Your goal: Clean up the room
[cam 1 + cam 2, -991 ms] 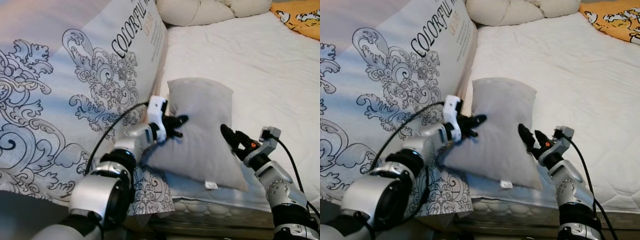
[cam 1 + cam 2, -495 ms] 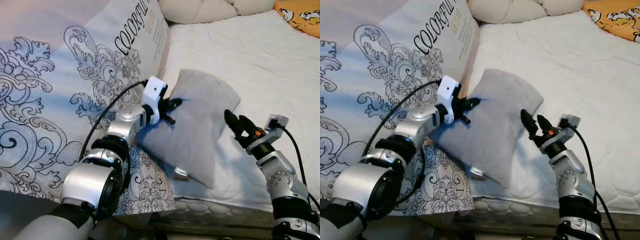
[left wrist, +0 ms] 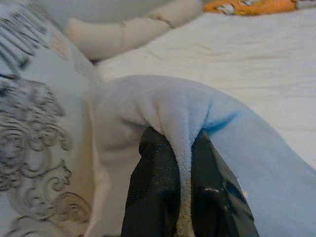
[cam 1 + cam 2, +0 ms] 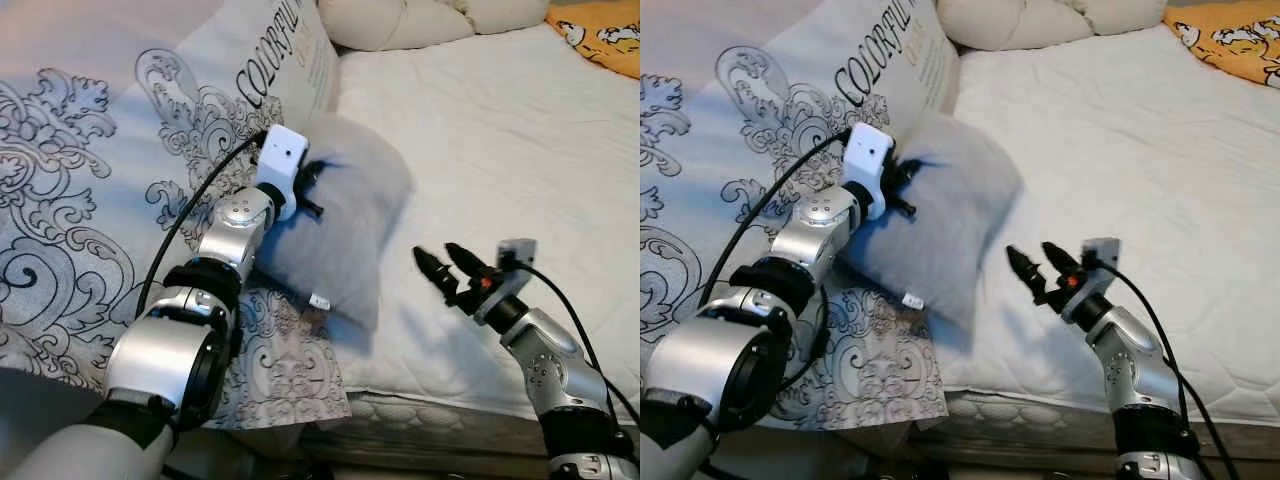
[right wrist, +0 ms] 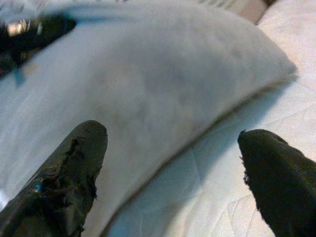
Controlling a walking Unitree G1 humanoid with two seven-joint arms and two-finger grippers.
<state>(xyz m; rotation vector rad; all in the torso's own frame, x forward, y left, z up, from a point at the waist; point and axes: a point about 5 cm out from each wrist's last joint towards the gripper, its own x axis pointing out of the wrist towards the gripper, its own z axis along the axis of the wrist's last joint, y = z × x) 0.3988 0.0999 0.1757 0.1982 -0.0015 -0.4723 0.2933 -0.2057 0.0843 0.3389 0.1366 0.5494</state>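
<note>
Left eye view: the soft grey rectangular pillow (image 4: 335, 225) is held up, tilted, mid-frame over the white quilted bed (image 4: 520, 130), against the patterned printed quilt package (image 4: 120, 170) at left.
Left tool (image 4: 312, 190): pinched on the pillow's upper left edge.
Right tool (image 4: 442, 268): lower right, spread open, holding nothing, apart from the pillow.
Left wrist view: black fingers (image 3: 153, 190) clamp a fold of pillow.
Right wrist view: fingers (image 5: 69, 177) wide apart before the pillow.
</note>
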